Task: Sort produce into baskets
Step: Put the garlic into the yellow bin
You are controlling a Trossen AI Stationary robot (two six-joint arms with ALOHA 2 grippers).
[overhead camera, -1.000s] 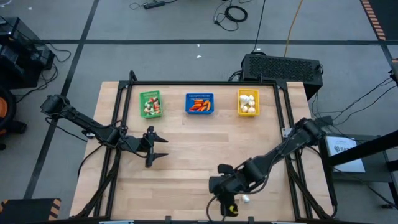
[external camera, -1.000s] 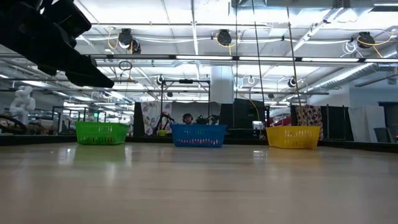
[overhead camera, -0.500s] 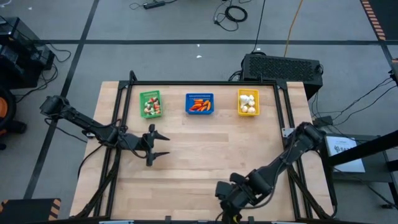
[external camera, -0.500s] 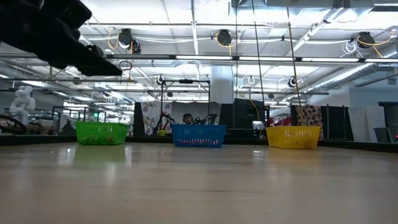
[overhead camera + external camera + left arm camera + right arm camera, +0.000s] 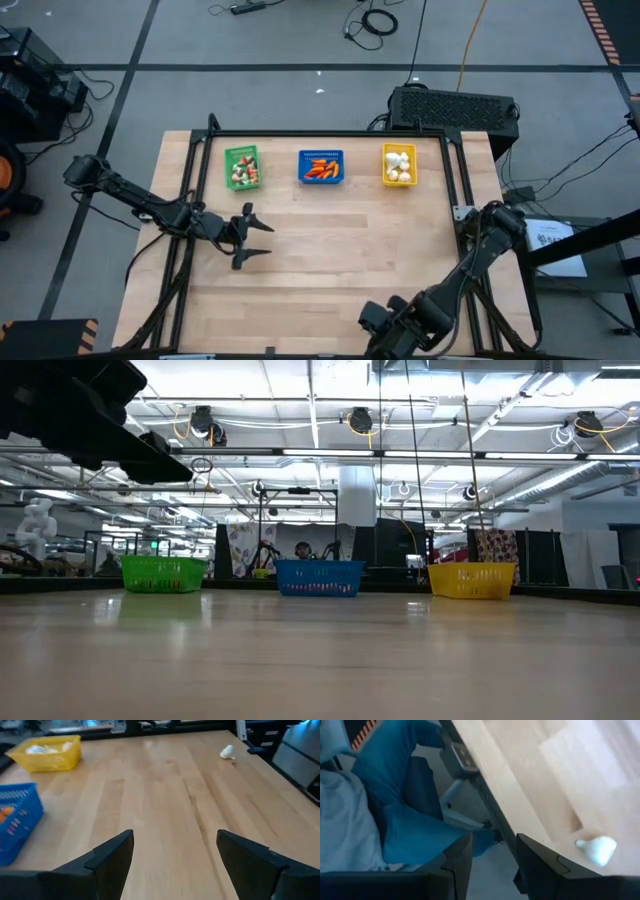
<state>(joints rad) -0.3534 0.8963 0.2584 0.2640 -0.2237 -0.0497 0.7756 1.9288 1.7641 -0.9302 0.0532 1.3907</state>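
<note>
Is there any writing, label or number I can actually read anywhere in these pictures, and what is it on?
No text can be read.
White paper sheet right of the table: dark print, too small.
Blue basket: pale marks along its rim, too small.
Green basket: same, unreadable.
Hanging banner behind the yellow basket: a pattern, no legible words.

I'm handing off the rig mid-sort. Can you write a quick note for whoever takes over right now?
Left gripper: open, empty, over the table in front of the green basket.
Right gripper: empty, jaws partly apart, at the table's near edge.
Done: mixed bits in the green basket, red-orange pieces in the blue basket, white bulbs in the yellow basket.
Left: one white bulb lies loose near the table's near edge, close to the right gripper; it probably belongs in the yellow basket.
</note>
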